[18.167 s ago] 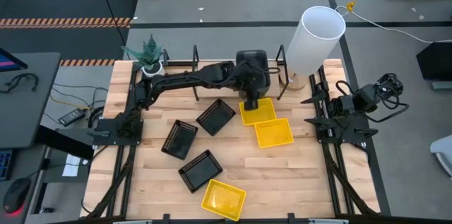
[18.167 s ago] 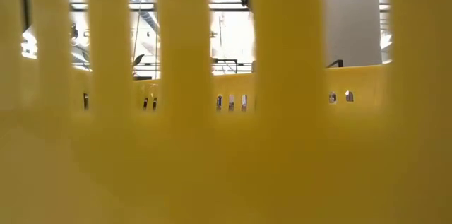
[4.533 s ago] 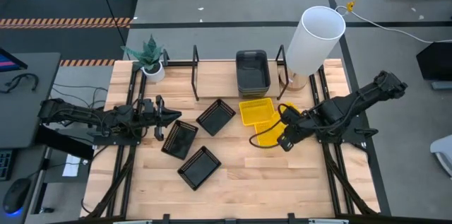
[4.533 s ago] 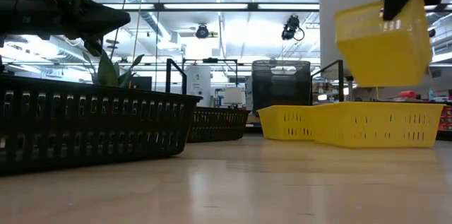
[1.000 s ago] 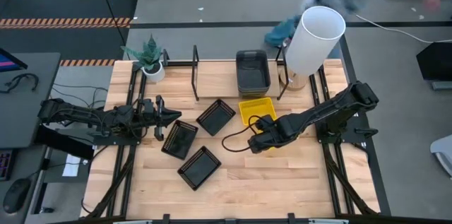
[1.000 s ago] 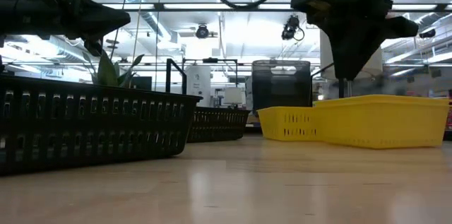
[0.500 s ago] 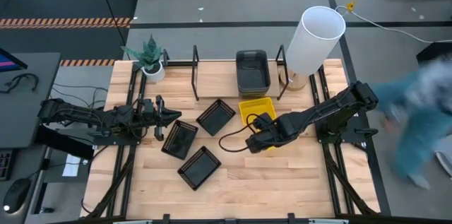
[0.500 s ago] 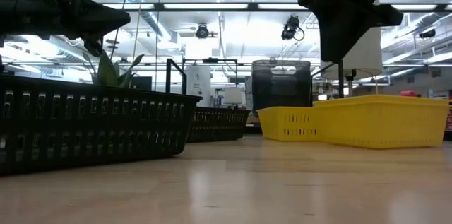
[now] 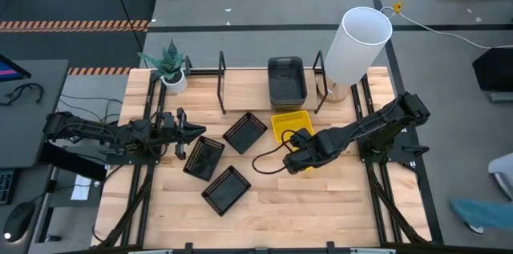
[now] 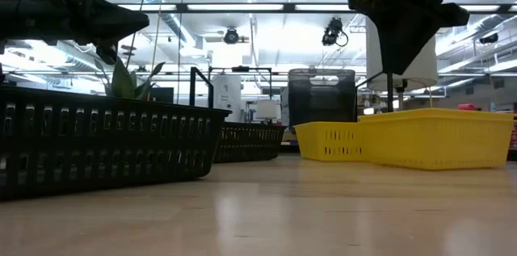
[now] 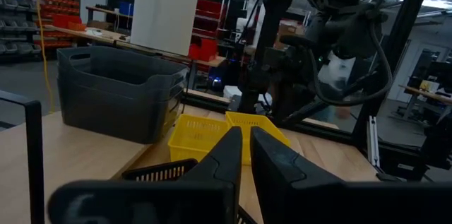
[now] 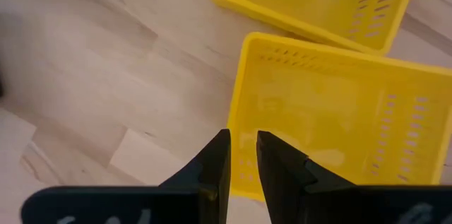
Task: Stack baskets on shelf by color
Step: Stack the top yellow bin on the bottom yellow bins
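The yellow basket (image 12: 339,111) in hand sits flat on the counter (image 9: 321,206), in front of the grey stack (image 9: 287,78) and a little toward the right arm's side. It is just beside a second yellow basket (image 9: 290,124), which lies between it and that stack. I cannot tell whether a third yellow one is nested inside either. The right claw (image 12: 242,133) hangs directly above the wall of the front basket that faces the left arm's side. Its fingers are a narrow gap apart with nothing between them, and in the low view it stands clear of the rim. The grey stack already stands on the shelf (image 9: 244,86), while both visible yellow baskets are on the counter, so the step appears to be gathering the yellows. The next move probably calls for dropping the fingers either side of that wall, pinching it, and lifting the basket level. It could then be nested with its neighbour or carried to the shelf beside the grey stack, keeping clear of the black upright (image 9: 321,70) there. Three black baskets (image 9: 227,190) lie scattered on the counter further out, to the left-arm side of the grey stack. Beyond them waits the left claw (image 9: 188,132), its fingers all but together and empty.
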Robot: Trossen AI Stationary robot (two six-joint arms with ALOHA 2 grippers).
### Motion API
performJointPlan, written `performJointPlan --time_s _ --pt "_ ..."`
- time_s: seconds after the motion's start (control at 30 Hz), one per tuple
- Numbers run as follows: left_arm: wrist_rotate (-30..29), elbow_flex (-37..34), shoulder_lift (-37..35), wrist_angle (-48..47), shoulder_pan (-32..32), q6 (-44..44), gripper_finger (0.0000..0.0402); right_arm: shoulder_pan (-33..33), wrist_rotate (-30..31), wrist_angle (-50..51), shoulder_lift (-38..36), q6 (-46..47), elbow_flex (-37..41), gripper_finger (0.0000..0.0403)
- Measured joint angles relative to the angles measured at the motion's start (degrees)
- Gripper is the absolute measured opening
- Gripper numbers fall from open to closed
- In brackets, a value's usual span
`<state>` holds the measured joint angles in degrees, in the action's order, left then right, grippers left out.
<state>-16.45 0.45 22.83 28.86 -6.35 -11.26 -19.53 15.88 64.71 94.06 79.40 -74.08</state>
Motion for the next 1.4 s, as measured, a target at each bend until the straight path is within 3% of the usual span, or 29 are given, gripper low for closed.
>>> performJointPlan --time_s 0.23,0.47,0.6,1.4 --pt "0.0 0.01 0.0 0.0 0.0 -0.01 0.0032 0.11 -3.17 -0.31 0.0 0.06 0.0 0.0076" --pt "0.0 0.01 0.01 0.0 0.0 -0.01 0.004 -0.75 -0.17 -0.46 0.49 -1.35 0.0 0.0076" --pt "0.0 0.01 0.0 0.0 0.0 -0.03 0.0038 -0.98 1.71 -0.46 0.5 -6.67 0.0 0.0076" --pt "0.0 0.0 0.0 0.0 0.0 0.0 0.0033 -0.98 1.07 -0.46 0.52 -11.07 0.02 0.0076"
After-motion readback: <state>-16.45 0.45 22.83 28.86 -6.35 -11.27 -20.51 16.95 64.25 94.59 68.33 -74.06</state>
